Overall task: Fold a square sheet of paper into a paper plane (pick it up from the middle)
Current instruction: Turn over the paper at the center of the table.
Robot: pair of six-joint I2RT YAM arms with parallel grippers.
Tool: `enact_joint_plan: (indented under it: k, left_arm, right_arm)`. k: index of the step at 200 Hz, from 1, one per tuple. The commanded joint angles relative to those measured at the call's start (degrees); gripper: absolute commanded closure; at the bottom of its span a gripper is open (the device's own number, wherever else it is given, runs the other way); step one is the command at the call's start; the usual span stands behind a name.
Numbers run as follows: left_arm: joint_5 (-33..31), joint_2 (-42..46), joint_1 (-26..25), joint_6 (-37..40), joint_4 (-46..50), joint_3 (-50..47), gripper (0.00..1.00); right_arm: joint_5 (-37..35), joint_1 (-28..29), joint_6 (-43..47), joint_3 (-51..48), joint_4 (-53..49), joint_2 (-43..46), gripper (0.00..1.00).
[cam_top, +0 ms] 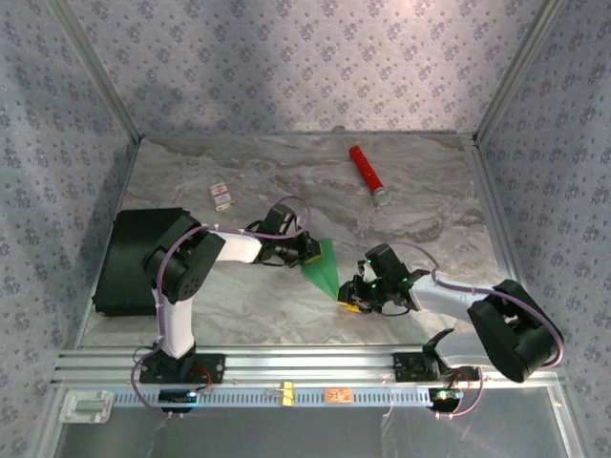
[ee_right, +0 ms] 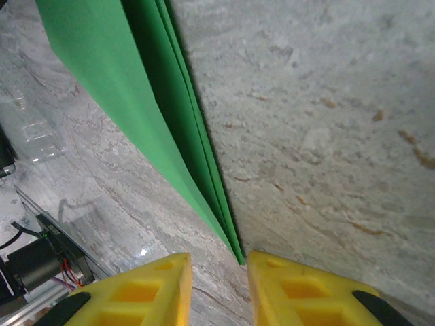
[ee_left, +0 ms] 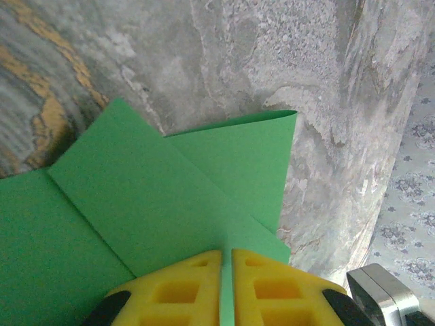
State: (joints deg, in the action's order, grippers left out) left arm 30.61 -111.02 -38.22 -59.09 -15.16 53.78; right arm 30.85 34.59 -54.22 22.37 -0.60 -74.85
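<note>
Nothing can be read as text, number or brand. In the top view, the small white card (cam_top: 221, 196), left of centre in the upper half of the frame, carries red marks too small to make out. The orange label (cam_top: 337, 394) and yellow tag (cam_top: 284, 391) on the aluminium rail (cam_top: 286, 367) along the bottom are too blurred to read.

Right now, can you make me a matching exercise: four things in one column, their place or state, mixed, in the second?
1 red cylinder
2 left pincer
3 black box
4 right pincer

A shut on the green paper
B far side of the table
C open, paper tip at its gap
D left edge of the table

Pairs: 1-B, 2-A, 3-D, 4-C
</note>
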Motion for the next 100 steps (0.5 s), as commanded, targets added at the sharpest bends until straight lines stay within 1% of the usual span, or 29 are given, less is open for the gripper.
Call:
enact_joint_plan:
  k: [1, 35, 100]
  left_arm:
    - [-3.3, -1.7, 0.6, 0.0, 5.5, -2.2, 0.88]
    - [-3.1, -1.9, 0.6, 0.0, 5.5, -2.1, 0.88]
    - [-3.1, -1.9, 0.8, -0.1, 5.3, -1.9, 0.88]
  right_arm:
    - [-0.5, 0.3, -1.7, 0.4, 3.9, -1.8, 0.72]
    - [-1.2, 0.2, -2.7, 0.3, 6.1, -1.1, 0.73]
    - [-1.8, -0.4, -2.1, 0.7, 6.6, -1.0, 0.72]
